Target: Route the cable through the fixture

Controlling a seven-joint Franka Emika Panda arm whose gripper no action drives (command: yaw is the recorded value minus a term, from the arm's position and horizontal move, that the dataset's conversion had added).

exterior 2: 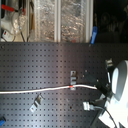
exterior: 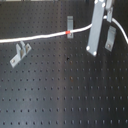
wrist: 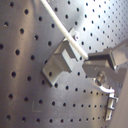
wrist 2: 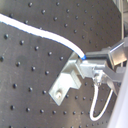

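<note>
In the first exterior view, the long thin white cable [exterior: 40, 37] lies left to right across the black perforated surface [exterior: 65, 95], its red band [exterior: 67, 33] at the middle grey metal fixture [exterior: 70, 22]. My gripper [exterior: 96, 37] is partway along it, toward the right.

The second exterior view shows the same line toward my arm.

In both wrist views, my gripper [wrist: 95, 67] [wrist 2: 92, 67] is clamped on the cable [wrist: 60, 25] [wrist 2: 40, 32] just beside a grey bracket [wrist: 60, 62] [wrist 2: 67, 85].
</note>
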